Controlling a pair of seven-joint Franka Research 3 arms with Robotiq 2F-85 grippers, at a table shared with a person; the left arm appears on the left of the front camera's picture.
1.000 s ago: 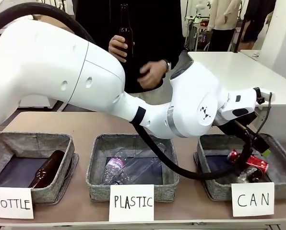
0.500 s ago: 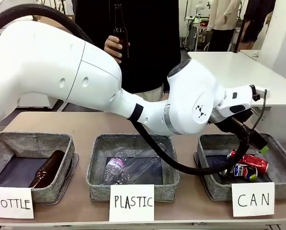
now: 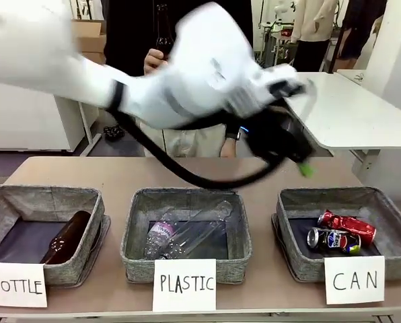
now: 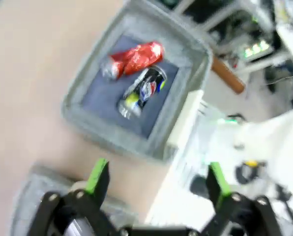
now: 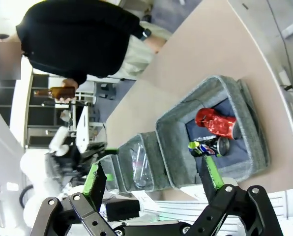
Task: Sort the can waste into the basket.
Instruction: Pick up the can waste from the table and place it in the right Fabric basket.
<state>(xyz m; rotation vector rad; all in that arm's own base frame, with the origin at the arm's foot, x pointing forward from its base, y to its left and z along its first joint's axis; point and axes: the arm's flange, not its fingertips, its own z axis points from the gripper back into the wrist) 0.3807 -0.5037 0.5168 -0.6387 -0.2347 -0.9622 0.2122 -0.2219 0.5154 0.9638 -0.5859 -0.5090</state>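
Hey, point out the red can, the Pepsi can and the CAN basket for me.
red can (image 3: 348,226), front view, crumpled side.
Pepsi can (image 3: 333,240), front view, logo side.
CAN basket (image 3: 291,256), front view, near-left wall.

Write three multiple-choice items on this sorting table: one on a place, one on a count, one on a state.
1. Where does the red can lie?
A. In the basket signed CAN
B. In the basket signed PLASTIC
C. On the bare table

2. How many cans lie in that basket?
A. One
B. Two
C. Three

3. How does the left pincer stand?
A. Shut on a can
B. Shut on a bottle
C. Open, holding nothing

Answers:
1. A: it rests on that basket's dark floor.
2. B: the red can and the Pepsi can lie side by side.
3. C: its green fingers stand wide apart above the basket.
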